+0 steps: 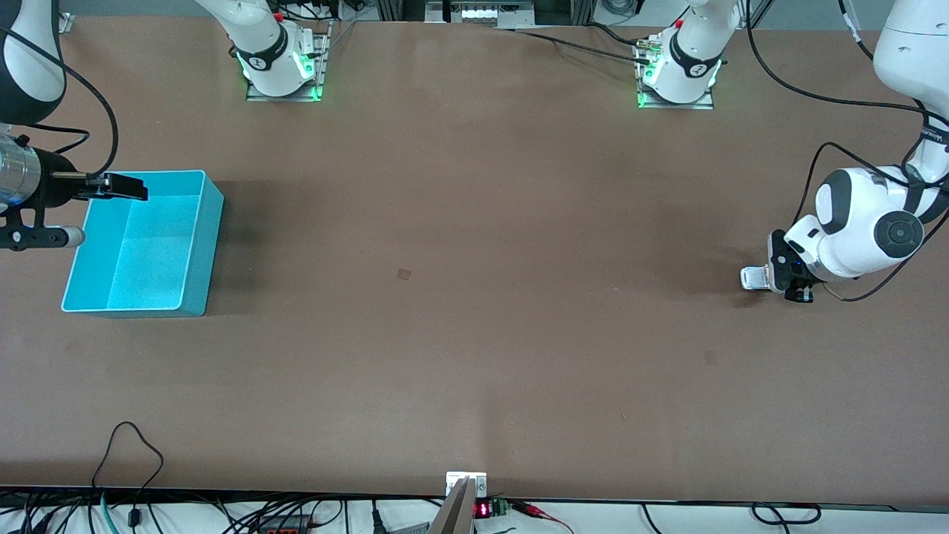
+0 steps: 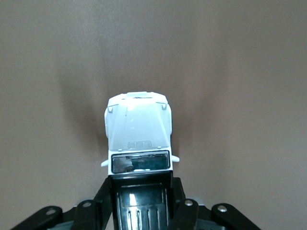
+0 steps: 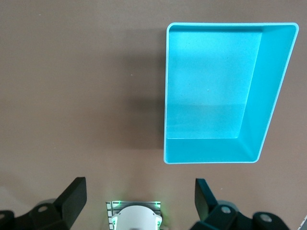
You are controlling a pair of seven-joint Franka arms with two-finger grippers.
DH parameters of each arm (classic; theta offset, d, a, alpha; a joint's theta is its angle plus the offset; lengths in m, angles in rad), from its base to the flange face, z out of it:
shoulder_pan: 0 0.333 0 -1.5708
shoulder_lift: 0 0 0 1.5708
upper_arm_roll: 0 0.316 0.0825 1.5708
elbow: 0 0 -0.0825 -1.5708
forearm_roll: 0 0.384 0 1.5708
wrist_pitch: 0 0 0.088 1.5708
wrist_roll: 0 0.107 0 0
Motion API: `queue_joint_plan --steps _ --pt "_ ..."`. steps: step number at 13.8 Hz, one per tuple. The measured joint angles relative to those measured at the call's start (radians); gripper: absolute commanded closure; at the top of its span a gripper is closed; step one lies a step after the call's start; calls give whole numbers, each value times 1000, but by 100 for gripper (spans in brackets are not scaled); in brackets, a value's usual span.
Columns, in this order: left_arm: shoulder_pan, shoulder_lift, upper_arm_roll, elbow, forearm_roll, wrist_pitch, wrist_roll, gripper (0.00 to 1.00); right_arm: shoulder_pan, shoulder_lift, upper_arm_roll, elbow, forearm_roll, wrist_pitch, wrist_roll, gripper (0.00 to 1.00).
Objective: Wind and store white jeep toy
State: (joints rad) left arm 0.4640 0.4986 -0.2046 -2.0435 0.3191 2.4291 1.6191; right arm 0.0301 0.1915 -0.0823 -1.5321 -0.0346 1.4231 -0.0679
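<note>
At the right edge of the front view the left arm bends down in a tight elbow, its wrist turned toward the middle of the frame. The left pincer (image 1: 771, 276) is low over the brown surface (image 1: 474, 297) and clamped on the white jeep toy (image 1: 754, 277), which pokes out from the fingertips. The left wrist view shows the toy (image 2: 139, 136) from above: hood and windshield clear of the pincer (image 2: 141, 191), the black rear roof panel pinched between the 2 black fingers (image 2: 101, 201).

At the left edge of the front view the right arm reaches in level, and the right pincer (image 1: 118, 187) hangs over the upper rim of the turquoise bin (image 1: 194, 245). In the right wrist view its fingers (image 3: 72, 194) stand wide apart, holding nothing, with the bin (image 3: 165, 96) in the upper right of that frame.
</note>
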Motion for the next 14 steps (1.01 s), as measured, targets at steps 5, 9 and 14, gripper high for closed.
queue_joint_plan --steps 5,9,14 --pt "29 9 0 13 42 1 0 73 0 0 1 0 0 0 0 0" --pt "33 11 0 16 43 1 1 44 0 0 1 0 0 0 0 0" --pt "34 24 -1 22 41 -8 0 0 0 0 1 0 0 -1 0 0"
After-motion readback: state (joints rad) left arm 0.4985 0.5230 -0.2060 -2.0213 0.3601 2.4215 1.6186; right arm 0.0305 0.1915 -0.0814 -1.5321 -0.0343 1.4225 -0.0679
